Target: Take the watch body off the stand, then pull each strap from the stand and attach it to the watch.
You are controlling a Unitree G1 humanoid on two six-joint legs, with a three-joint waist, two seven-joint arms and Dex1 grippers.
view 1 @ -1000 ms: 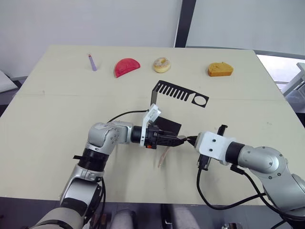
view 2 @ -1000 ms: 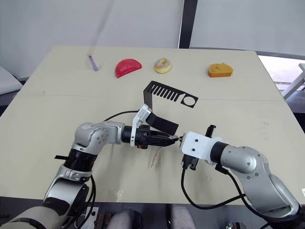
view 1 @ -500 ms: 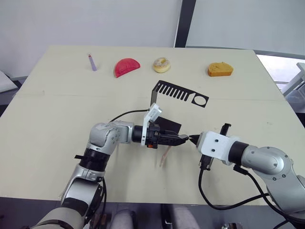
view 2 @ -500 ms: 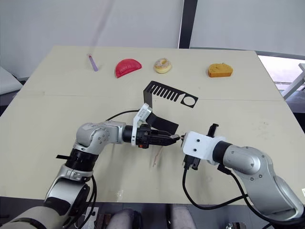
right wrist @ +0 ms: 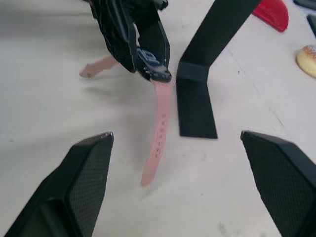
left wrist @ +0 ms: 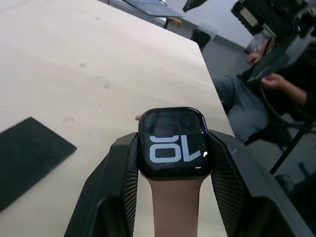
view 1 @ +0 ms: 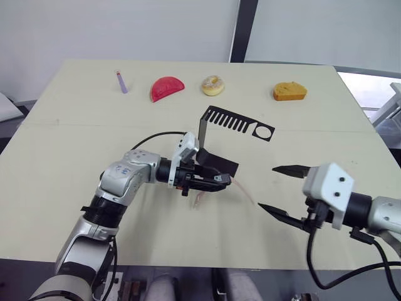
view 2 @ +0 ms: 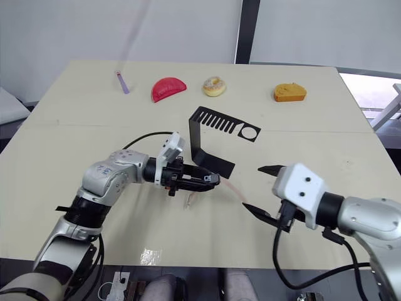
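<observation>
My right gripper [view 1: 282, 188] has let go and drawn back from the meeting point, its fingers now spread wide and empty above the table [view 1: 75, 150]; half a second ago it was nose to nose with my left gripper [view 1: 213, 180]. I read that as the second strap clicked home: both straps [right wrist: 160, 126] now hang from the watch body [left wrist: 172, 142], one trailing toward my right side, the other drooping under my left wrist. My left gripper pinches the watch body by its edges, screen up, just in front of the stand [view 1: 216, 141], whose comb and ring are bare. My left forearm reaches in level across the table; my right sits higher and off to the side.
</observation>
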